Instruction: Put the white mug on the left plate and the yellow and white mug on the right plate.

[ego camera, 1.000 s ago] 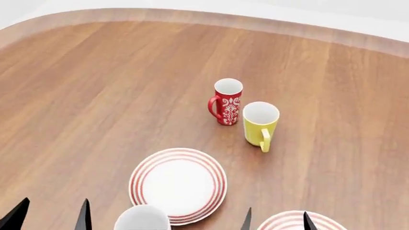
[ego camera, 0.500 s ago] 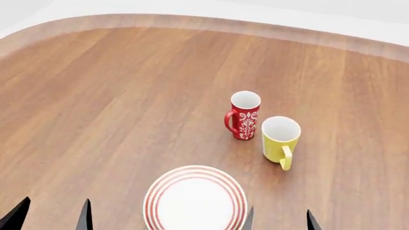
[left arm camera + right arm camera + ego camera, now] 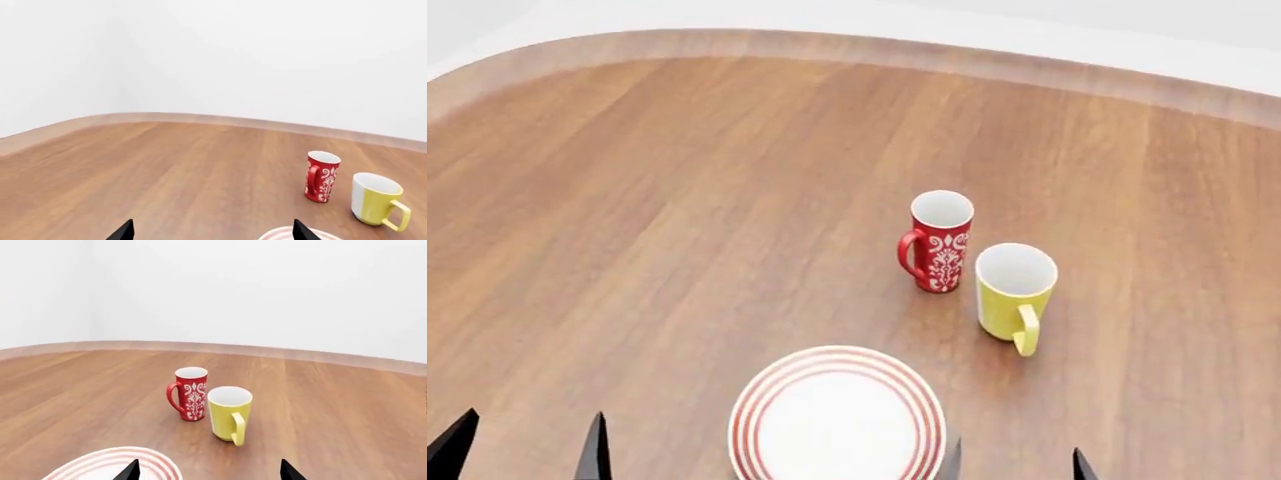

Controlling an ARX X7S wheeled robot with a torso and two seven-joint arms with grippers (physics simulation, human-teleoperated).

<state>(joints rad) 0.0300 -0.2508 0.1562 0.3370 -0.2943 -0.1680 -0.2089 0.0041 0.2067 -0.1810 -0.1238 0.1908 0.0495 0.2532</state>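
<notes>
The yellow and white mug stands upright on the wooden table with its handle toward me, and it also shows in both wrist views. The left plate, white with red rings, lies nearer, and only its edge appears in the wrist views. The white mug and the right plate are out of view. My left gripper is open at the near left, over bare wood. My right gripper is open just right of the plate, short of the yellow mug. Neither holds anything.
A red mug with a white floral pattern stands close beside the yellow mug, on its far left. The table's curved far edge runs along a white wall.
The head view has shifted, so mugs and plate sit lower and further right. The white mug and right plate have dropped out of frame. The right gripper's tips show slightly lower.
</notes>
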